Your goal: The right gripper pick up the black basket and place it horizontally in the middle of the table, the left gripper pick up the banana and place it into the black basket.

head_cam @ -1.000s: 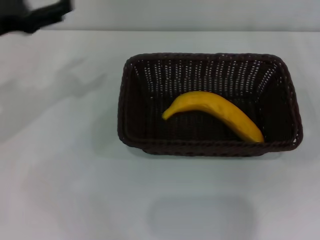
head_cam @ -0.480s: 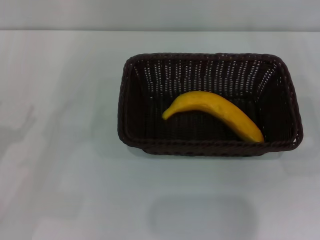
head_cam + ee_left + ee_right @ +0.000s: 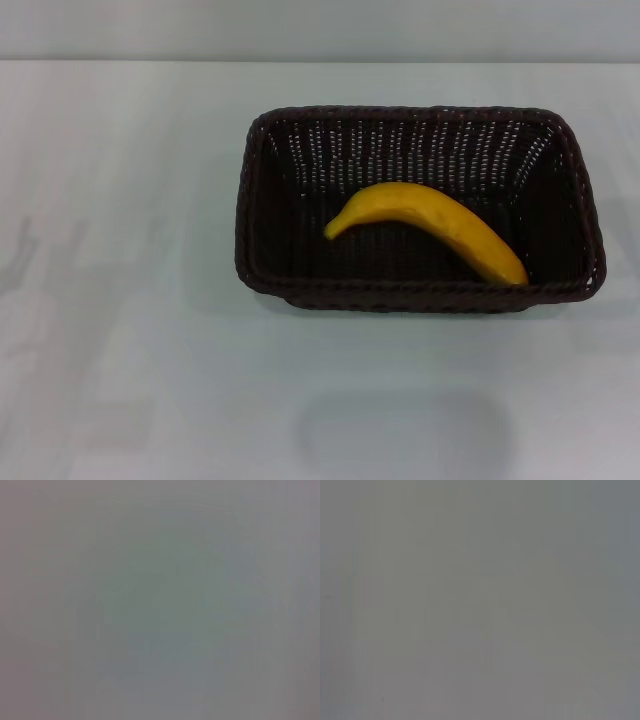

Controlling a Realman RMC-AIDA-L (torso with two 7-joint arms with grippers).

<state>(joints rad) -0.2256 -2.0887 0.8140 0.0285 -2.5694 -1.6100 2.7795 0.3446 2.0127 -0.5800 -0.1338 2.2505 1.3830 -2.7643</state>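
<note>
- On the table (image 3: 120, 380), slightly toward 2 o'clock from centre in the head view: black basket (image 3: 420, 300), long side running 9-to-3, sitting flat, open side up.
- Banana (image 3: 428, 229) lies inside the basket on its floor. Curved; one tapered end points toward 9 o'clock near the basket's middle, the other end sits at about 4 o'clock, touching or just beside the near rim. Arch bulges toward 12.
- Basket's far wall shows open weave; braided rim is visible all round.
- Left gripper: outside the head view, and the left wrist view shows only a flat grey surface. Can't tell how far open it is or whether it holds anything.
- Right gripper: same story, right wrist view is featureless grey, finger state can't be told.
- Faint shadows on the tabletop at 9 o'clock and at 6 o'clock.
</note>
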